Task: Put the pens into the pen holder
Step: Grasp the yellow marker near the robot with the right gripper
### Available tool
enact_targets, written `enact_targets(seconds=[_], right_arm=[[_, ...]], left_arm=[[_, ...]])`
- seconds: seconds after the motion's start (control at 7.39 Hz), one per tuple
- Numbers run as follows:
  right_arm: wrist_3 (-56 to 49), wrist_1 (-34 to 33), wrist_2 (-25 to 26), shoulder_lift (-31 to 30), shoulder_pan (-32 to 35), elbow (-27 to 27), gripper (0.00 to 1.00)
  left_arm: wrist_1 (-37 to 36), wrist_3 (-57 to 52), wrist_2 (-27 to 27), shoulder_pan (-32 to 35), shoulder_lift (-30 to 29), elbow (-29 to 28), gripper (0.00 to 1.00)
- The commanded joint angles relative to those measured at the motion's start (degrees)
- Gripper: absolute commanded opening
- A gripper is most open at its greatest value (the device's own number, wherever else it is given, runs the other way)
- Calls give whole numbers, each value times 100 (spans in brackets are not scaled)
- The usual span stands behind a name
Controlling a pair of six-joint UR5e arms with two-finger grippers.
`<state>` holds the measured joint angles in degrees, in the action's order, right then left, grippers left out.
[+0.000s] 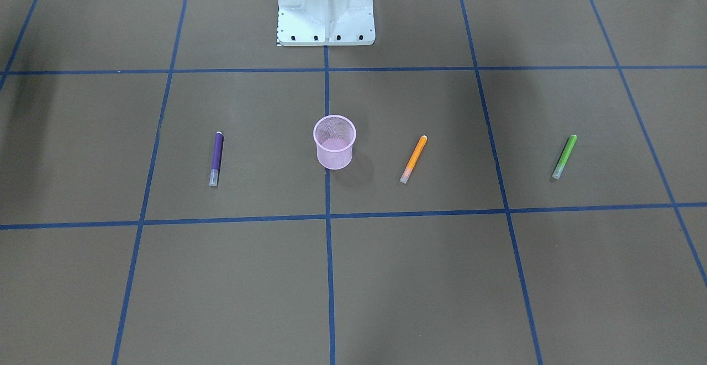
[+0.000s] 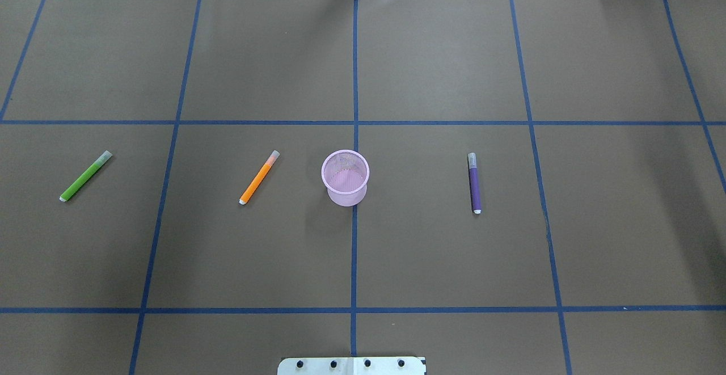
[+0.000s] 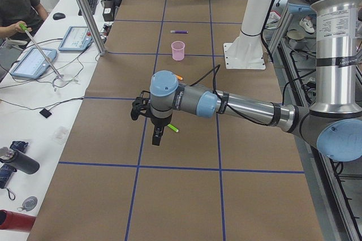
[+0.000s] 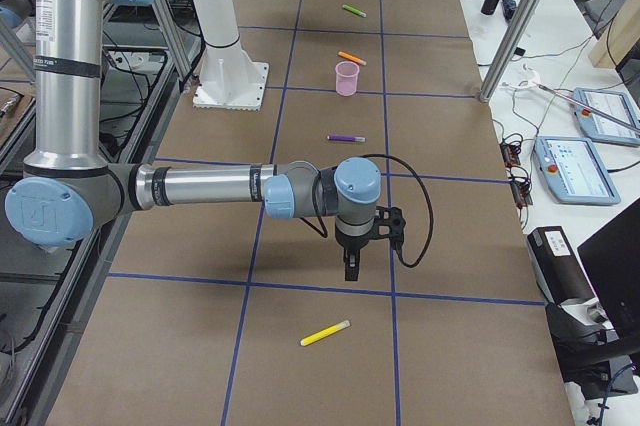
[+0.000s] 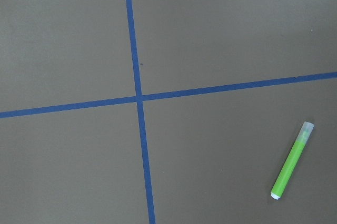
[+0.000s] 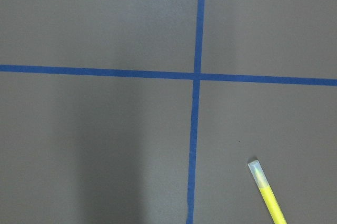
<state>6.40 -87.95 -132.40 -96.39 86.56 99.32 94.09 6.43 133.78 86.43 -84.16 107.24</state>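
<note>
The pink mesh pen holder [image 2: 345, 177] stands upright and empty at the table's middle. The purple pen [image 2: 474, 183] lies to its right, the orange pen [image 2: 259, 177] to its left, and the green pen [image 2: 85, 176] further left. The yellow pen [image 4: 326, 333] lies at the table's far right end and shows in the right wrist view [image 6: 267, 192]. My left gripper [image 3: 155, 136] hangs above the table near the green pen [image 5: 292, 160]. My right gripper [image 4: 350, 268] hangs between the purple and yellow pens. I cannot tell whether either is open.
The robot's white base [image 1: 326, 6] stands on the near side of the pen holder. Blue tape lines grid the brown table cover. A side bench with tablets [image 4: 590, 111] and metal posts [image 3: 85, 12] runs along the far edge, where a person [image 3: 17, 3] sits.
</note>
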Motion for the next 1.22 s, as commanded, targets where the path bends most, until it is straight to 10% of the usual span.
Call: enact_targets(seconds=[0.0,1.08], right_arm=[[2,23,-14,-99,19,8,99],[19,50,-23,-3,-16,35,99]], left_arm=[[352,-271,69,-81,213,-89,100],[365,-292,78,-100,277,-142,100]])
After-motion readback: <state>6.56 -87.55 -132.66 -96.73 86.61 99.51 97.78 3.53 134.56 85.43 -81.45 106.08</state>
